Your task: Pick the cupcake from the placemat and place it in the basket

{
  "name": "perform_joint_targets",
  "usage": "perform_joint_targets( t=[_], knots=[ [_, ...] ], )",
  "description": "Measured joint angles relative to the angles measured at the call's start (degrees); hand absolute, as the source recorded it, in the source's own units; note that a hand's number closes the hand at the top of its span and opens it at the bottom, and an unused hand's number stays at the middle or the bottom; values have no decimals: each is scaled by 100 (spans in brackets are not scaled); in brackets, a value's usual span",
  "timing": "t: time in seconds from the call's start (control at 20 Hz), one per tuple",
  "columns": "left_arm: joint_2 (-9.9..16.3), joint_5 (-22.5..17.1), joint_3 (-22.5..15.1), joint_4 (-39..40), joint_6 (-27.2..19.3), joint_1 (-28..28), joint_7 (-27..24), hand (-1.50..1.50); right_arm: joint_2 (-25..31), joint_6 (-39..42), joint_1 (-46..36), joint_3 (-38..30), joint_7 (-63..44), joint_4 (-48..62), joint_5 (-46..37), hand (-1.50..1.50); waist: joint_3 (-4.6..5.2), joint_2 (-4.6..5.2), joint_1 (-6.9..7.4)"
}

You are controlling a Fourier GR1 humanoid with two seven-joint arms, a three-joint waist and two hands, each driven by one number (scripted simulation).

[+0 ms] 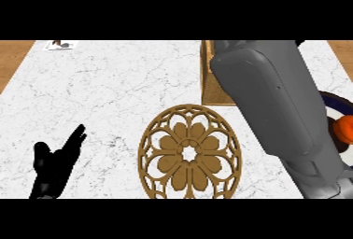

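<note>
A: Where's the cupcake?

B: Can't tell. It isn't visible in the head view. The wooden placemat (pixel 189 153), a round fretwork piece with a flower pattern, sits near centre on the white marble counter (pixel 103 93), and nothing shows on top of it.

A: Basket?

B: The wooden basket (pixel 215 88) is far of the placemat, just right of centre. Only its left wall, the left part of its near wall and a strip of the inside show; the right forearm (pixel 276 107) covers the rest.

A: Right hand?

B: Not visible. The grey forearm comes in from the near right and runs to the far edge over the basket; the hand itself is out of view at the top. Can't tell how far open it is or whether it holds anything.

A: Left hand?

B: The left hand (pixel 55 165) is at the near left, well apart from the placemat, fingers straight and pointing up, relaxed open, holding nothing. Resting.

A: Anything else?

B: A plate (pixel 339 108) with dark rim at the right edge, an orange object (pixel 345 131) on it, both partly hidden by the forearm. A small object (pixel 60 45) at the far left corner, too small to identify.
</note>
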State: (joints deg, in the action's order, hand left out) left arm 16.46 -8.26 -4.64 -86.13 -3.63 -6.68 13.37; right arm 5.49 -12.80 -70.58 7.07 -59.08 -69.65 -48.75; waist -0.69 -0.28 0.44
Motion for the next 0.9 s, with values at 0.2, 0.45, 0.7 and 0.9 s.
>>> perform_joint_targets(
  t=[0.2,0.45,0.7,0.9],
  knots=[
    [-58,43,-7,59,5,65,-27,0,64,-201,96,-325,416,440,188,150,-7,17,32],
    [-70,59,38,52,15,48,-27,0,-10,-635,484,-769,863,574,567,150,-10,18,26],
    [-84,102,58,7,24,21,-4,0,39,-956,751,-1097,1474,844,884,150,-10,17,38],
    [-113,131,64,3,18,66,107,0,-36,-1184,1052,-1178,1946,1023,1032,150,-9,13,27]
  ],
)
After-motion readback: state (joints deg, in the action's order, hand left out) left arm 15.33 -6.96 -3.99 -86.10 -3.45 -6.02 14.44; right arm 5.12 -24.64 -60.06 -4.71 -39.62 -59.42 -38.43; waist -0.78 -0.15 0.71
